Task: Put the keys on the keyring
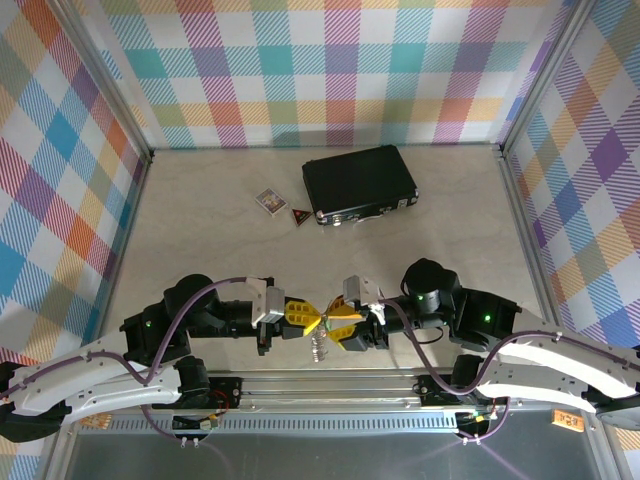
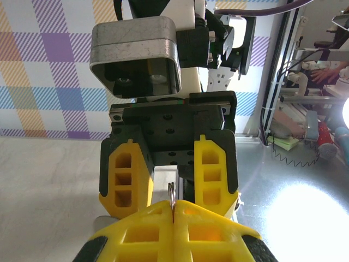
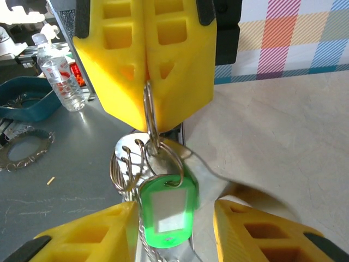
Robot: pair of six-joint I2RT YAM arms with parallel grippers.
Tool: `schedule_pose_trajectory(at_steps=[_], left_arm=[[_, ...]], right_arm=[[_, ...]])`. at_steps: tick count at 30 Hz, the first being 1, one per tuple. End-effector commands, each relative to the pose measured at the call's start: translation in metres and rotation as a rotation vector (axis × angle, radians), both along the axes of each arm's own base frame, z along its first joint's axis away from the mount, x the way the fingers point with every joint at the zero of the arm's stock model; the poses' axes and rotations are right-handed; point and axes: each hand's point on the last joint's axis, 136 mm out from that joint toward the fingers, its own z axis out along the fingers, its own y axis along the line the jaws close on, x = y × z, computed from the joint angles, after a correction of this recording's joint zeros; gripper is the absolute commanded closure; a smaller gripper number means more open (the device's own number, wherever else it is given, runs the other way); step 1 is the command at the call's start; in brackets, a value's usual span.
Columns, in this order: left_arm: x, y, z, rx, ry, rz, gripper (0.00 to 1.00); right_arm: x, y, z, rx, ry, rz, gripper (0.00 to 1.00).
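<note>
Step in hand, by my read: threading green key [image 3: 166,210] tag onto silvery oval metal keyring [image 3: 148,117]. Tag hangs just below ring's wire, mid-air between the two arms. Fully threaded or not, cannot tell.

Pincers: left gripper [image 3: 146,90] clamped tight on ring's thin wire, ring dangling beneath. right gripper [image 2: 166,180] partway apart, jaws straddling green tag, gripping nothing visible; contact with one finger unclear.

Next move likely calls for right jaws to close on key tag and work it along wire while left holds ring.

Top camera looks down on the table [image 1: 200,230] from behind; wrist cameras face each other closely, sharing the keyring [image 3: 149,126].
</note>
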Motion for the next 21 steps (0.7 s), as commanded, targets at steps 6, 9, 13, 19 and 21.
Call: schedule_pose_trajectory(at_steps=[6, 9, 13, 19, 21], left_arm=[[-0.0015, 0.0046, 0.0176, -0.069, -0.017, 0.003, 1.00], [-0.0006, 0.0046, 0.0169, -0.068, -0.017, 0.008, 1.00], [0.0003, 0.0047, 0.0161, -0.067, -0.016, 0.014, 1.00], [0.0034, 0.0041, 0.0116, -0.054, -0.016, 0.029, 1.00], [0.0039, 0.0040, 0.0105, -0.051, -0.016, 0.032, 1.00]], right_arm=[[-0.0010, 0.0080, 0.0084, 0.062, 0.008, 0.011, 0.63], [-0.0021, 0.0099, 0.0085, 0.068, 0.016, 0.020, 0.63], [-0.0007, 0.0115, 0.0077, 0.073, 0.016, 0.015, 0.63], [0.0038, 0.0123, 0.0067, 0.079, 0.013, -0.011, 0.75], [0.0049, 0.0117, 0.0059, 0.077, 0.011, -0.018, 0.80]])
